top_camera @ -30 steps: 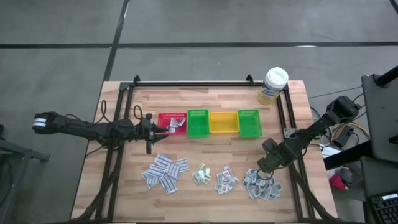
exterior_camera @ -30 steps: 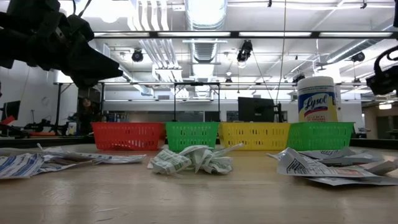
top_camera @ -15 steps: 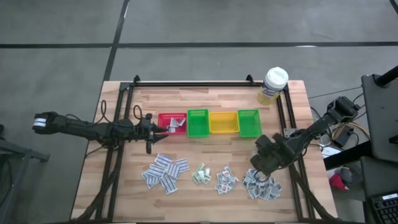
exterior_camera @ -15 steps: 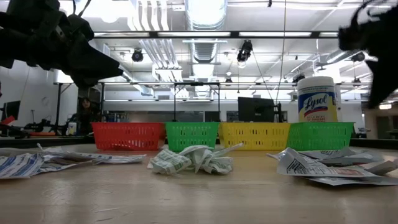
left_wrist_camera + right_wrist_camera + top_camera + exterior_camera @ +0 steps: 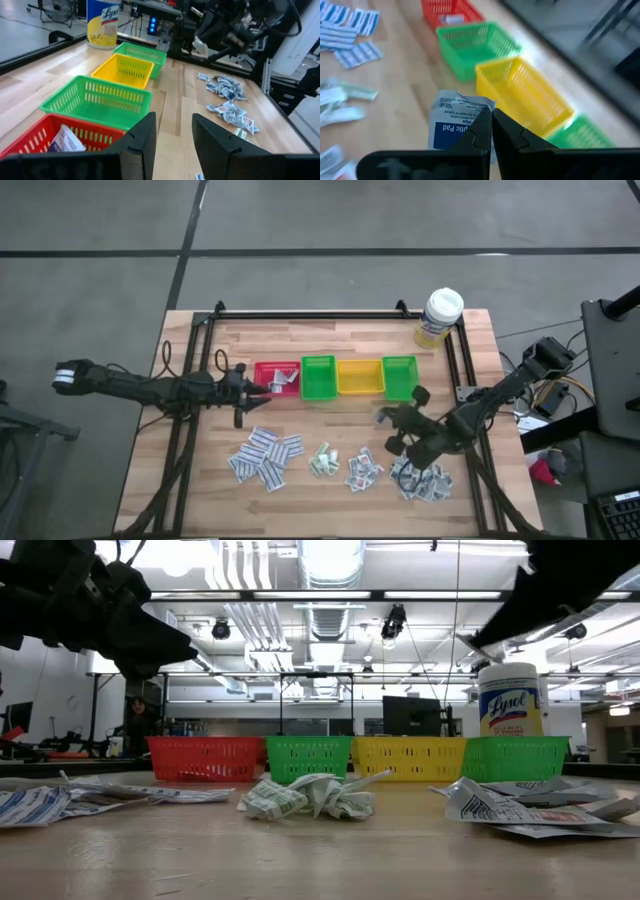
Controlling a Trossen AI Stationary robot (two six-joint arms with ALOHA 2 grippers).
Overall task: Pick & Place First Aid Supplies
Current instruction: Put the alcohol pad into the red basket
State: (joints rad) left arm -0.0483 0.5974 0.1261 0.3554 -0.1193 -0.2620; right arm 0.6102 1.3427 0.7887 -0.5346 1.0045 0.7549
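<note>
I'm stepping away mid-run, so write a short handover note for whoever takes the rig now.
Right gripper: shut on a blue-print pad packet, lifted above the table near the yellow bin.
Left gripper: open, empty, by the red bin.
Done: at least one white packet lies in the red bin; the yellow bin and both green bins look empty.
Left: drop the held packet, then clear four piles on the table, the largest being the striped strips.

Four small plastic bins stand in a row across the wooden table [image 5: 320, 850]: red [image 5: 205, 758], green [image 5: 308, 757], yellow [image 5: 408, 758], green [image 5: 515, 757]. A white-capped Lysol bottle [image 5: 510, 698] rises behind the last. Crumpled white paper packets [image 5: 310, 796] lie in front.
</note>
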